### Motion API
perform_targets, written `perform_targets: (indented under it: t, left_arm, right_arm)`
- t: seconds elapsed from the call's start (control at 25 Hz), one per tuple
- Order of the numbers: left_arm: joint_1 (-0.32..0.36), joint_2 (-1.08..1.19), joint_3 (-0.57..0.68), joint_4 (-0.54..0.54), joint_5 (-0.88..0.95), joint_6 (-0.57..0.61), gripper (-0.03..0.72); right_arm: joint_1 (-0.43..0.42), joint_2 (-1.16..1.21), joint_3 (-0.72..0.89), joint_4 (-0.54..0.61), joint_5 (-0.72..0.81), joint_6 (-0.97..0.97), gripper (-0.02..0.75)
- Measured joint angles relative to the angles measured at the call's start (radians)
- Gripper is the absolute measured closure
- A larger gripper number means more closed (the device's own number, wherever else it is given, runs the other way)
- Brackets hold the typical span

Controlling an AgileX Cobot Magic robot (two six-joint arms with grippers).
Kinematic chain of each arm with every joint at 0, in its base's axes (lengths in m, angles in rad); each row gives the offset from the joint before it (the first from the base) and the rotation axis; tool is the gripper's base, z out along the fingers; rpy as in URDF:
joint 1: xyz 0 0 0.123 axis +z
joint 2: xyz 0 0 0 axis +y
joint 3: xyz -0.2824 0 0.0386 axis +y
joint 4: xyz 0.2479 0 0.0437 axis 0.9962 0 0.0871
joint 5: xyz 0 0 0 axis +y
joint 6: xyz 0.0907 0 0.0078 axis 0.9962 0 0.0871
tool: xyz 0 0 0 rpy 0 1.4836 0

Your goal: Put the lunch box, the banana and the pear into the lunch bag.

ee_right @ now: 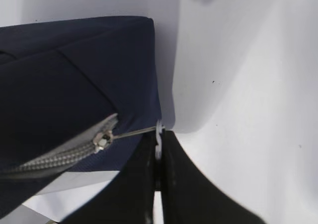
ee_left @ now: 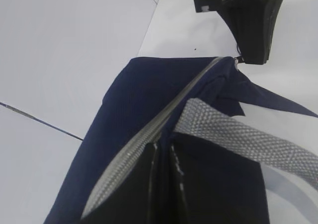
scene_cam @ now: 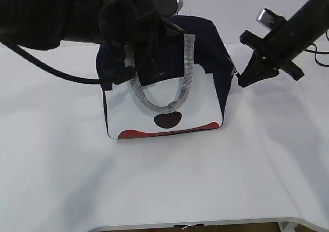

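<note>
Where the white surface lies bare in front, wide room runs to its near edge. Lunch bag stands mid-surface, zipper drawn along the top. Right tool closed on the ring pull at the bag's right end. Left tool closed at the grey handle; what it pinches cannot be told.

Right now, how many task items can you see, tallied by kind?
lunch bag: 1, zipped shut along the top as far as shown
lunch box: 0 in view
banana: 0 in view
pear: 0 in view
Total: 1 item visible; whether the others are inside the bag cannot be told.
</note>
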State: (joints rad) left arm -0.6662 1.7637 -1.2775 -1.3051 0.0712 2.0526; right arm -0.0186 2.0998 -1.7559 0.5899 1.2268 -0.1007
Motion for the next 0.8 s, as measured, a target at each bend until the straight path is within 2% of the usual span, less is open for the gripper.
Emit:
perform_targets:
  t: [0.32, 0.52, 0.6, 0.8]
  left_arm:
    - [0.0, 0.0, 0.004, -0.002, 0.002, 0.0, 0.697]
    - [0.0, 0.0, 0.004, -0.011, 0.003, 0.0, 0.697]
    - [0.0, 0.0, 0.004, -0.016, 0.011, 0.0, 0.697]
    - [0.0, -0.004, 0.004, -0.026, 0.042, 0.0, 0.697]
  right_arm:
    - [0.0, 0.045, -0.001, 0.079, -0.002, -0.093, 0.72]
    - [0.0, 0.045, -0.001, 0.087, -0.007, -0.182, 0.706]
    - [0.0, 0.045, -0.001, 0.087, -0.009, -0.224, 0.645]
    - [0.0, 0.038, -0.001, 0.087, -0.009, -0.331, 0.353]
